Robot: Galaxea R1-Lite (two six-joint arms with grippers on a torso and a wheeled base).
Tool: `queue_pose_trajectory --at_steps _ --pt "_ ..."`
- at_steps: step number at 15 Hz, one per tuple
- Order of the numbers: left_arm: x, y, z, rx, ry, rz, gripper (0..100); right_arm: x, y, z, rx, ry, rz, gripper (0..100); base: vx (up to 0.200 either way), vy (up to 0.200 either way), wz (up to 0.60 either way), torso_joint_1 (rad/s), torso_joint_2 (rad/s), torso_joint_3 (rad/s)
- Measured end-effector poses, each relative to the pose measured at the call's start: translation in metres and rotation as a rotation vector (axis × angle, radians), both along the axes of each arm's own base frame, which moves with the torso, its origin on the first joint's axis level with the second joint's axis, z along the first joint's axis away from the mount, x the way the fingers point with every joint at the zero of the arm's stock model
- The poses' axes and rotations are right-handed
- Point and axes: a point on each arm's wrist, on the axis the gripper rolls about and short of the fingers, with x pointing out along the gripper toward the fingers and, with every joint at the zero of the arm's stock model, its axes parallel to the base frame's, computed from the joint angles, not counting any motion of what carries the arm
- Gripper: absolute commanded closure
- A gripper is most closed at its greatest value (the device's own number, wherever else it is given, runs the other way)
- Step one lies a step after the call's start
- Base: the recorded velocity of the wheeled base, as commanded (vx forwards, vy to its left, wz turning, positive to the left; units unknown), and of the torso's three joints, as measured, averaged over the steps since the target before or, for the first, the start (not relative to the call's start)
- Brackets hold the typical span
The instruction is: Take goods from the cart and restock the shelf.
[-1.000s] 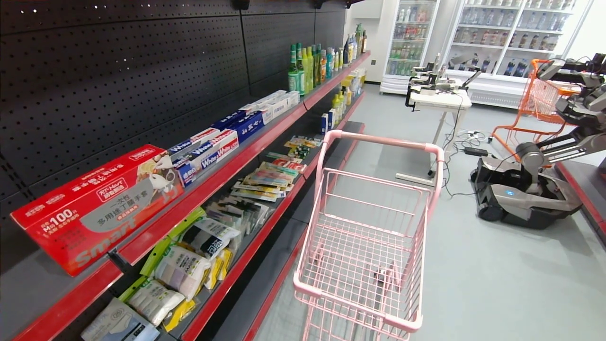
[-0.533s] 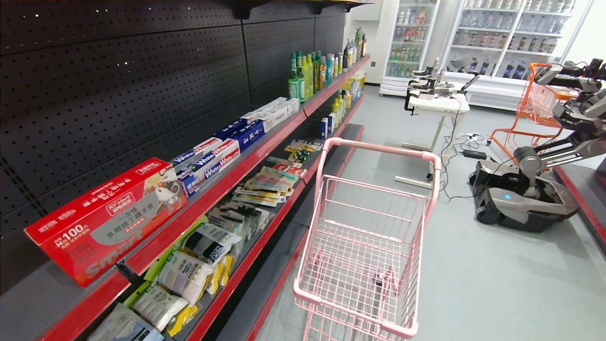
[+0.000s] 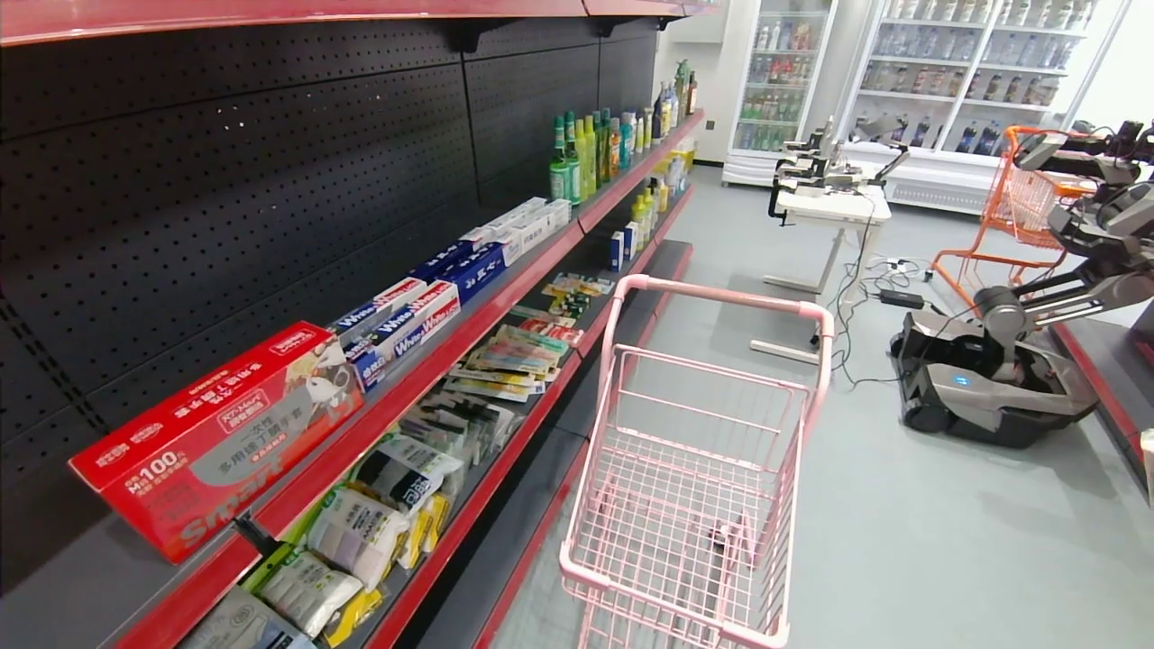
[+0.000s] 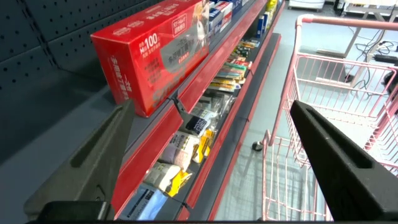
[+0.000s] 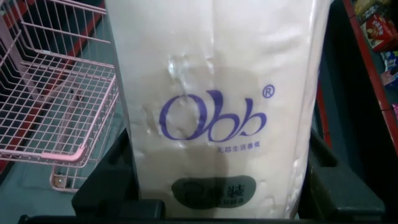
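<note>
Aisle scene with a loaded right arm. The right gripper (image 5: pixel 217 158) is clamped on a cream pack (image 5: pixel 217 74) of paper goods, its dark fingers (image 5: pixel 115 168) pressed to both sides. The pack stands upright and covers most of the gripper, so the fingertips are hidden and the pack's top is cut off. Past it on one side lies a corner of the pink cart (image 3: pixel 721 293); on the other, a red-edged rack whose goods are too cropped to tell. The left gripper (image 4: pixel 211 109) is spread wide with nothing between its fingers, beside the shelf (image 3: pixel 505 297) and near a red box (image 3: pixel 216 442) whose near end sits behind the shelf lip. A pale sliver at the right edge of the head view is the edge of the cream pack. The shelf has a black pegboard back and red front strips. Its upper level carries the red box, toothpaste cartons (image 3: pixel 406 320) and green bottles (image 3: pixel 581 144); soft packets (image 3: pixel 361 532) lie below, partly hidden by the level above. The grey floor (image 3: pixel 947 559) runs back to glass-door coolers (image 3: pixel 947 54), a white table (image 3: pixel 834 203), an orange cart (image 3: pixel 1023 194) and a second robot (image 3: pixel 992 388).
</note>
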Motion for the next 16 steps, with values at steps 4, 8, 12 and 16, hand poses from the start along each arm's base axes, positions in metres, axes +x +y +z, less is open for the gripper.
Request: queue_pose_trajectory --at_steps 4,8,12,16 --pt "0.000 0.000 0.000 0.001 0.000 0.000 0 0.006 -0.001 0.003 -0.009 -0.011 0.002 100 0.000 0.000 0.00 0.102 -0.20 -0.106" --pt "0.000 0.000 0.000 0.000 0.000 0.000 0 0.010 -0.002 0.004 -0.006 -0.005 0.013 100 0.000 0.000 0.00 0.086 -0.18 -0.094" --pt "0.000 0.000 0.000 0.000 0.000 0.000 0 0.012 -0.002 0.003 -0.004 0.007 0.015 100 0.000 0.000 0.00 0.082 -0.16 -0.082" --pt "0.000 0.000 0.000 0.000 0.000 0.000 0 0.014 -0.002 0.002 -0.017 0.027 0.020 100 0.000 0.000 0.00 0.018 -0.04 -0.018"
